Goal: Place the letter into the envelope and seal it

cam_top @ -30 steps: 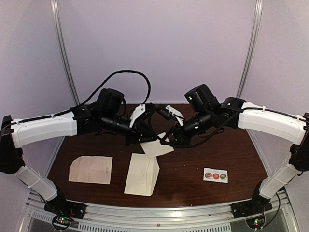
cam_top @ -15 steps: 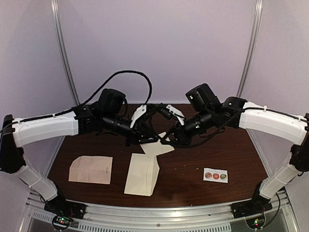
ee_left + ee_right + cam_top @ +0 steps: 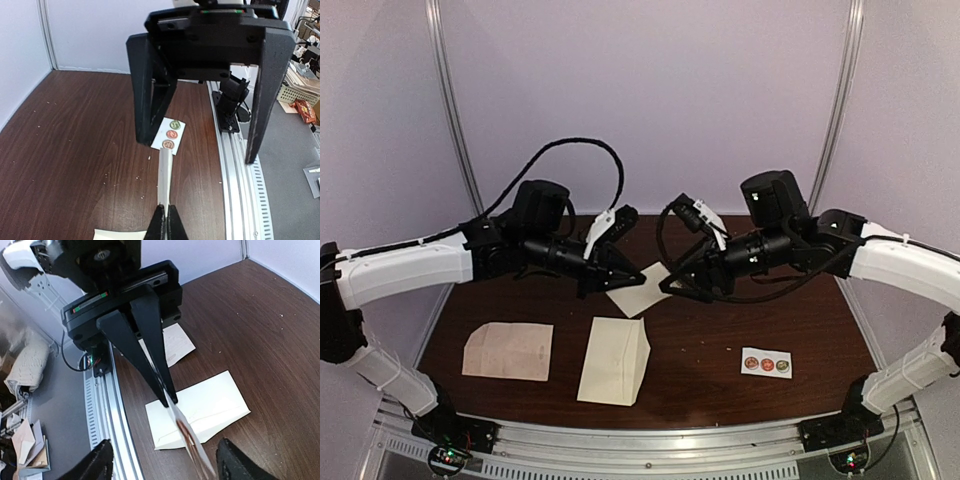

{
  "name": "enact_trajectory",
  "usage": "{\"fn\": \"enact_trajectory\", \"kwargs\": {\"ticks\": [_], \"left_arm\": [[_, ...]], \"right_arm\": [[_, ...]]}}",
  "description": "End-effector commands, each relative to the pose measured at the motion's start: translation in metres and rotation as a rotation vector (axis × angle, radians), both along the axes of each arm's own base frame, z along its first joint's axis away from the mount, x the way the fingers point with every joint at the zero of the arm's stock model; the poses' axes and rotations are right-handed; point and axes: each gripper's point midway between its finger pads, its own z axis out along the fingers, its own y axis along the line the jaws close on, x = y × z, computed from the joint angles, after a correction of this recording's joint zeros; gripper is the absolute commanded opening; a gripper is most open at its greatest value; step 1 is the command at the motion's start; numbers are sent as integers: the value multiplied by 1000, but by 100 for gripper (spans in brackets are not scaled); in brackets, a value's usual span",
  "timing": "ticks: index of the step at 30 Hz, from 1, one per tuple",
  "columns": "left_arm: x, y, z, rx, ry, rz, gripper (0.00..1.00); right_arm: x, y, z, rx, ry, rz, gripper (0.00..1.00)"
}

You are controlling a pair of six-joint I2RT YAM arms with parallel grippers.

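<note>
My left gripper (image 3: pixel 636 277) is shut on the near edge of the letter (image 3: pixel 646 294), a folded cream sheet held above the table's middle. In the left wrist view the letter (image 3: pixel 165 172) shows edge-on, rising from my shut fingertips (image 3: pixel 172 225). My right gripper (image 3: pixel 670 283) faces it from the right, open, its fingers standing either side of the sheet's far end without touching it. In the right wrist view the letter (image 3: pixel 192 442) runs between my open fingers (image 3: pixel 102 465). The cream envelope (image 3: pixel 613 360) lies flat on the table below, toward the front.
A pinkish creased sheet (image 3: pixel 508 350) lies at the front left. A white strip of round stickers (image 3: pixel 766 362) sits at the front right. The metal rail (image 3: pixel 640 440) with both arm bases runs along the near edge. Walls close off the back and sides.
My right gripper has opened, let go of the letter and drawn back to the right. My left gripper has closed tight on the letter and now holds it alone.
</note>
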Motion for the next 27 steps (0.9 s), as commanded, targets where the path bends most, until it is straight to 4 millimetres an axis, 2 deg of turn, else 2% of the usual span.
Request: {"fn": "enact_trajectory", "kwargs": {"ticks": [1,3,4,6,9,11,14,20,27], "left_arm": [[8,5,66,-193,-70,103,0],[13,8,83,-256,-61,155,0],[15,10,90,-294,-45,185,0],[22,17,103,-390,-6,264,0],[25,31,118,-562,66,343,0],[26,43,126,-664,101,389,0],[22,51,129,-751,166,404,0],[12,47,125,-798,253,383,0],[4,50,120,-850,317,356,0]], "right_arm": [[3,-16,49,233,-91,-116,80],[3,-23,63,348,-102,-168,86],[4,-29,76,440,-97,-204,88],[9,-36,83,572,-81,-264,89],[6,-41,95,743,-70,-272,91],[9,-37,95,774,-48,-279,91],[14,-26,98,775,-39,-274,90],[17,-6,96,791,23,-232,80],[3,14,100,803,55,-141,72]]}}
